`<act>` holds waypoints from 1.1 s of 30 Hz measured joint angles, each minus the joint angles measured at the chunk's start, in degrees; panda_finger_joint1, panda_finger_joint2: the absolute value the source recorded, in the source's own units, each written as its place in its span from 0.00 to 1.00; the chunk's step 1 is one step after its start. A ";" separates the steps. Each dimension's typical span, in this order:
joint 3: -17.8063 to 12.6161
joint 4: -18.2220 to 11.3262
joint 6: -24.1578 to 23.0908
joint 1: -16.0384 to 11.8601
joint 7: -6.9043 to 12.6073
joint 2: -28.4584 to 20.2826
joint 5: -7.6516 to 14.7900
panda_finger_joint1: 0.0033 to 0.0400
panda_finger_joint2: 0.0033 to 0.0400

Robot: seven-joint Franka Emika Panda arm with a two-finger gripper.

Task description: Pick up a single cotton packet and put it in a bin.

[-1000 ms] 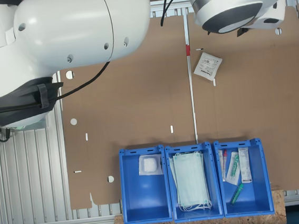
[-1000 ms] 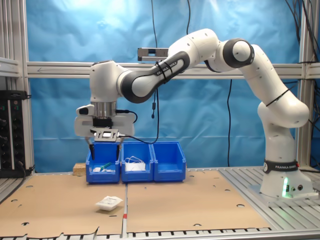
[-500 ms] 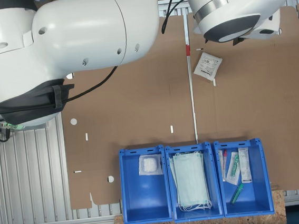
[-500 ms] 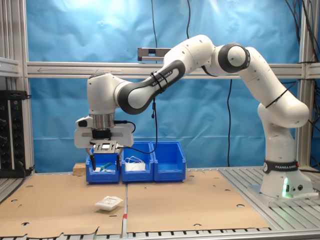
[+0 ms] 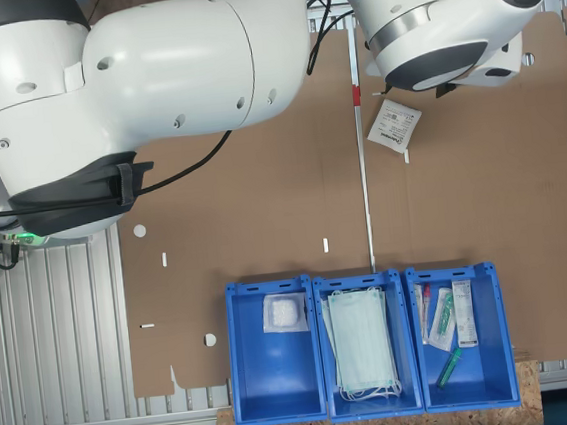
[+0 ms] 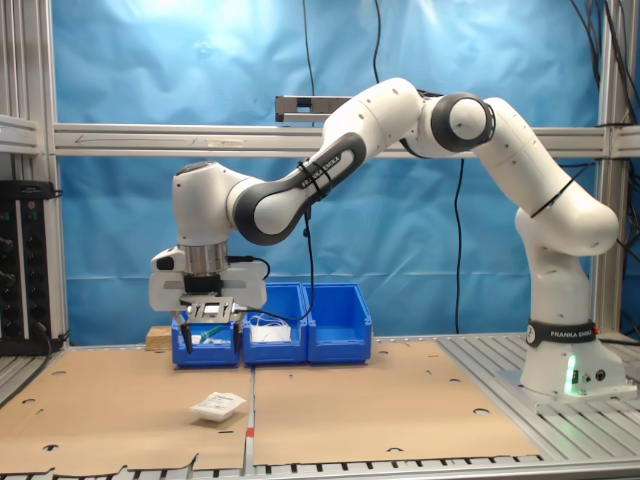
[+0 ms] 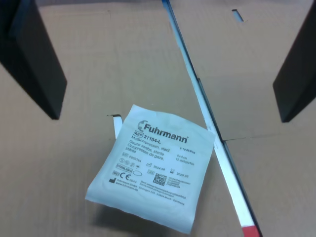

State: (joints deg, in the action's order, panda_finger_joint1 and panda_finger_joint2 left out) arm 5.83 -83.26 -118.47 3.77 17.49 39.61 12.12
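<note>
**Gripper above the packet**

The packet [image 7: 153, 165] lies flat on the cardboard [image 5: 263, 204], beside the white strip [image 7: 207, 116], well apart from the three blue bins [image 6: 272, 325]. The gripper [image 6: 208, 325] hangs above it, jaws wide apart and holding nothing, fingers [image 7: 34, 59] clear of the packet.

Packet [image 7: 153, 170]: smooth white paper, slight sheen. Tabletop [image 7: 123, 64]: matt brown cardboard. Bins [image 5: 277, 384]: glossy blue plastic. Arm [image 6: 400, 105]: glossy white shell. Gripper [image 7: 165, 64] fingers [image 7: 34, 59]: matt black.
</note>
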 joint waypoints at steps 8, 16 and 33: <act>0.00 0.08 -2.21 0.00 0.00 1.33 0.07 1.00 1.00; 0.00 0.09 -3.67 0.00 0.00 2.75 0.11 1.00 1.00; -0.04 0.09 -6.00 0.00 0.00 5.09 0.13 1.00 1.00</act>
State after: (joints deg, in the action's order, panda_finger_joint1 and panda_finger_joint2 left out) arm 5.79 -83.17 -124.47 3.77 17.49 44.70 12.25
